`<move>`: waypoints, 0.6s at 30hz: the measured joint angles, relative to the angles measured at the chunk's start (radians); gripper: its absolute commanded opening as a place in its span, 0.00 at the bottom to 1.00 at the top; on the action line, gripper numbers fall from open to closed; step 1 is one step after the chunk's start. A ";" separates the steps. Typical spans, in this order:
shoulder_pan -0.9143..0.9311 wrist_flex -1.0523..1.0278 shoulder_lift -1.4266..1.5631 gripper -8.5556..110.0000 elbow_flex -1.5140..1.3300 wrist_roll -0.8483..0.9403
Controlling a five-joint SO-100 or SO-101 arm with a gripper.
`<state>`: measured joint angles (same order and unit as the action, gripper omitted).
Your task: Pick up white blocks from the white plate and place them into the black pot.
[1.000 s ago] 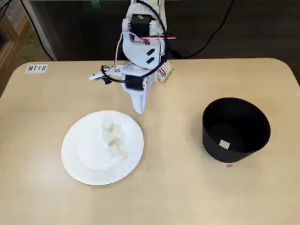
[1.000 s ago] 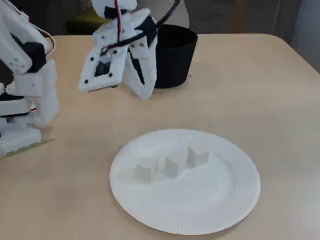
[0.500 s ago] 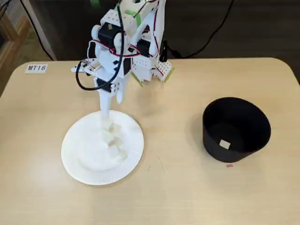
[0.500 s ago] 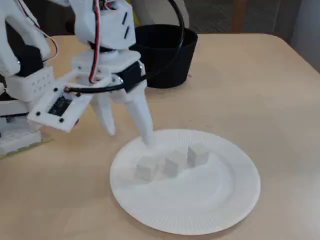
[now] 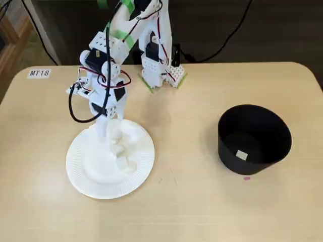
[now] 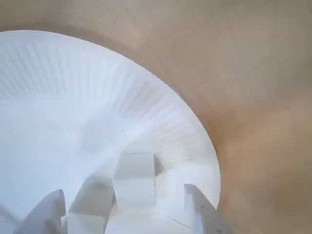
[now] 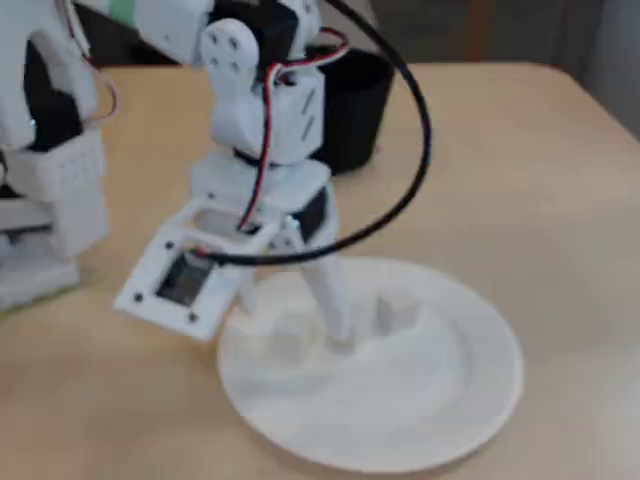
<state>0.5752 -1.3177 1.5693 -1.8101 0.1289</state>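
Note:
The white plate (image 5: pixel 81 176) lies at the table's left in a fixed view, with white blocks (image 5: pixel 121 161) in a short row on it. My gripper (image 5: pixel 107 133) is lowered onto the plate's far side, open. The wrist view shows the plate (image 6: pixel 97 68) and a block (image 6: pixel 135 178) lying between my two fingertips, with a second block (image 6: pixel 90 202) next to it. From the side, the gripper (image 7: pixel 295 325) stands on the plate (image 7: pixel 450 400), one block (image 7: pixel 397 310) free to its right. The black pot (image 5: pixel 254 138) stands at the right with one white block (image 5: pixel 241 155) inside.
The arm's base (image 5: pixel 161 75) sits at the table's back edge, cables trailing behind. A label reading MT18 (image 5: pixel 39 73) is stuck at the far left corner. A small pink scrap (image 5: pixel 247 177) lies by the pot. The pot (image 7: pixel 355 120) stands behind the arm in the side view.
The arm has swung from the table's back middle leftward over the plate and come down. The open fingers now reach the plate's surface around the blocks.

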 measured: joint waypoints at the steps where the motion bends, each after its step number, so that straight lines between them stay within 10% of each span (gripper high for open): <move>1: 0.000 0.005 -0.006 0.36 0.000 0.000; 11: -0.028 0.074 -0.074 0.31 0.003 -0.015; 18: -0.038 0.184 -0.127 0.06 0.009 -0.064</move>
<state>0.5369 -1.1336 1.4419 -1.8009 0.0644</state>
